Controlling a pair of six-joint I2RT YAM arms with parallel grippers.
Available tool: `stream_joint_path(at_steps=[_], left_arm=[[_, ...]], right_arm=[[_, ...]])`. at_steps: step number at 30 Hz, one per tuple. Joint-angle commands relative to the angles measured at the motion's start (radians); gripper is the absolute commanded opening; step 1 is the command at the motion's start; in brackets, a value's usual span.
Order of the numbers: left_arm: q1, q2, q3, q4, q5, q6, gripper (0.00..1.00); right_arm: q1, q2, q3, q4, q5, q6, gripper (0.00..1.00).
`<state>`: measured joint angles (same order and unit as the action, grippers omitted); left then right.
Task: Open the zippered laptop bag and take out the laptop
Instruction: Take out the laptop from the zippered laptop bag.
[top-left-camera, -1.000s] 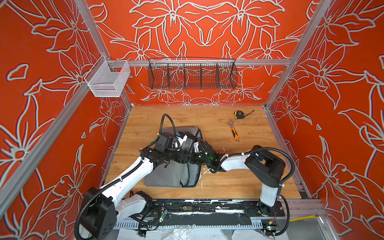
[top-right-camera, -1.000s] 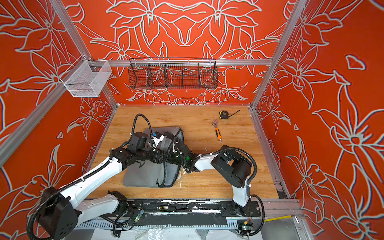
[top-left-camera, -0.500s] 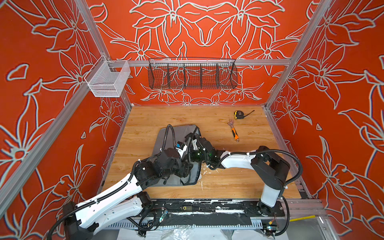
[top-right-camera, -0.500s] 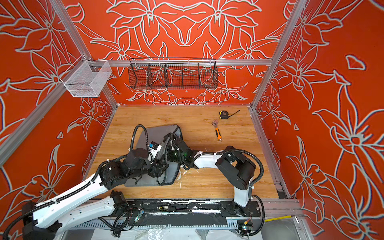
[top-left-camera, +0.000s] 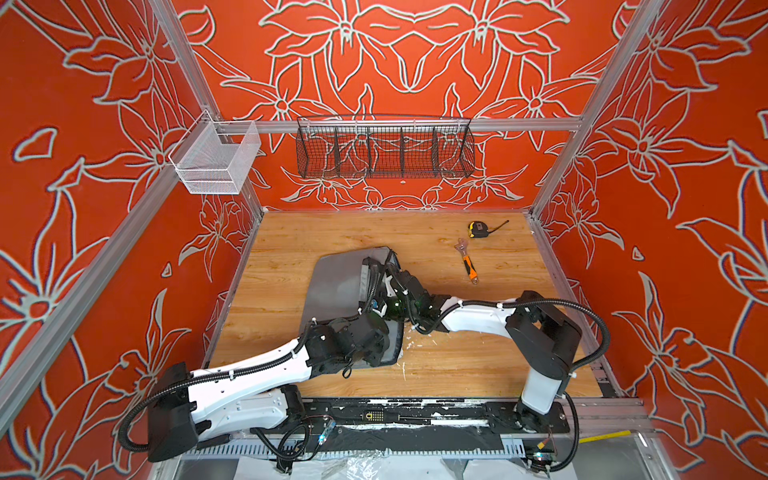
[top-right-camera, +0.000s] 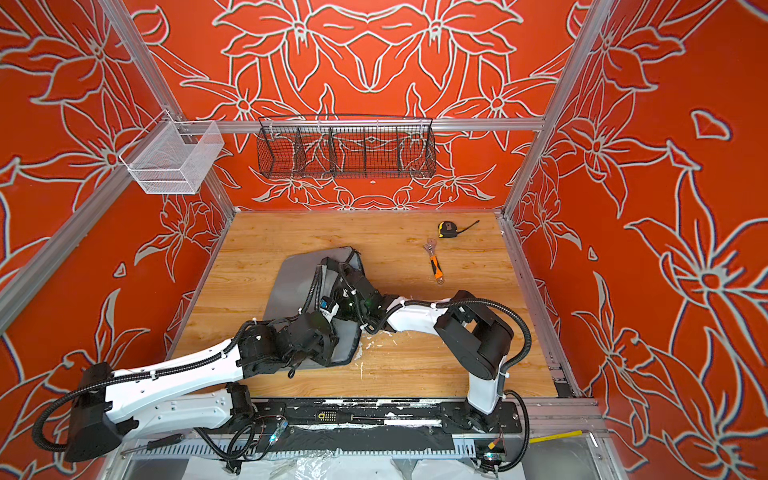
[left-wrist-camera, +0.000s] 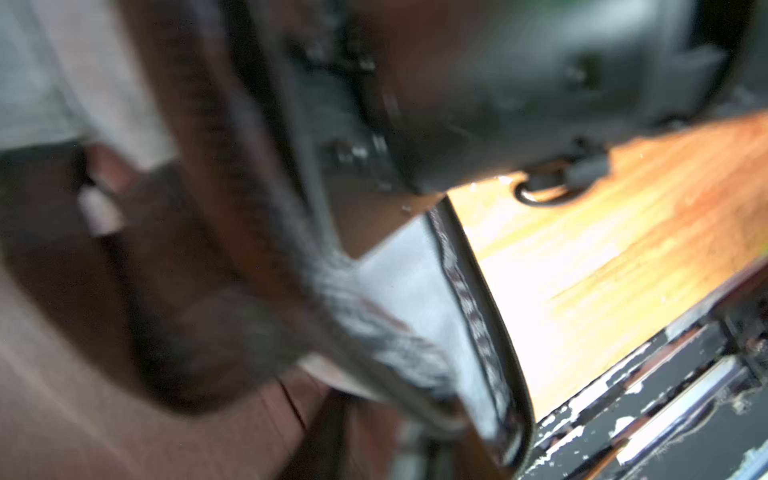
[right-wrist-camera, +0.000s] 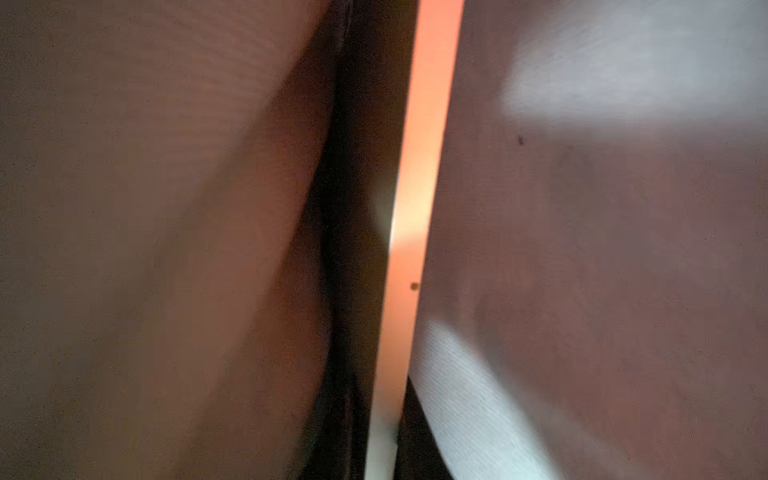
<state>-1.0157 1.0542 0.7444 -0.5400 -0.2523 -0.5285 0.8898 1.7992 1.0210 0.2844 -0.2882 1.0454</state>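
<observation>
The grey laptop bag (top-left-camera: 336, 282) (top-right-camera: 291, 282) lies left of the middle of the wooden table, its right side lifted and gaping. At the far part of that raised edge my right gripper (top-left-camera: 384, 282) (top-right-camera: 343, 286) is shut on the flap. Its wrist view shows only grey fabric (right-wrist-camera: 582, 249) on both sides of a thin orange-lit strip. My left gripper (top-left-camera: 380, 347) (top-right-camera: 332, 336) is at the bag's near right corner. In the blurred left wrist view the bag's zippered edge (left-wrist-camera: 469, 299) runs down into its closed jaws. The laptop is hidden.
An orange-handled wrench (top-left-camera: 467, 262) and a yellow-black tape measure (top-left-camera: 478, 228) lie at the far right of the table (top-left-camera: 291, 237). A black wire basket (top-left-camera: 384, 147) and a white mesh basket (top-left-camera: 216, 160) hang on the walls. White scraps (top-left-camera: 411, 336) lie near the bag's corner.
My left arm drew back from the bag's far part to its near right corner and its jaws closed. The right gripper lifted the bag's right edge, opening it wider.
</observation>
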Motion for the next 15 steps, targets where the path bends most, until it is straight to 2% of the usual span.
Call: stream_joint_path(at_steps=[1, 2, 3, 6, 9, 15], left_arm=[[0.0, 0.027, -0.005, -0.022, -0.073, 0.022, 0.07], [0.001, 0.034, -0.005, -0.019, -0.086, 0.034, 0.01], [0.001, 0.038, -0.002, -0.02, -0.098, 0.042, 0.0], [0.022, 0.061, 0.004, -0.011, -0.111, 0.073, 0.0], [0.081, 0.094, 0.019, -0.009, -0.075, 0.107, 0.0], [0.167, 0.146, 0.07, -0.039, -0.035, 0.213, 0.0]], right_arm=[[-0.031, -0.052, -0.009, -0.096, 0.105, -0.136, 0.0], [-0.047, -0.056, -0.013, -0.094, 0.092, -0.145, 0.0], [-0.061, -0.058, -0.013, -0.098, 0.076, -0.153, 0.0], [-0.111, -0.051, 0.003, -0.116, -0.006, -0.179, 0.0], [-0.144, -0.043, 0.019, -0.137, -0.081, -0.203, 0.0], [-0.188, -0.058, 0.028, -0.199, -0.155, -0.248, 0.0]])
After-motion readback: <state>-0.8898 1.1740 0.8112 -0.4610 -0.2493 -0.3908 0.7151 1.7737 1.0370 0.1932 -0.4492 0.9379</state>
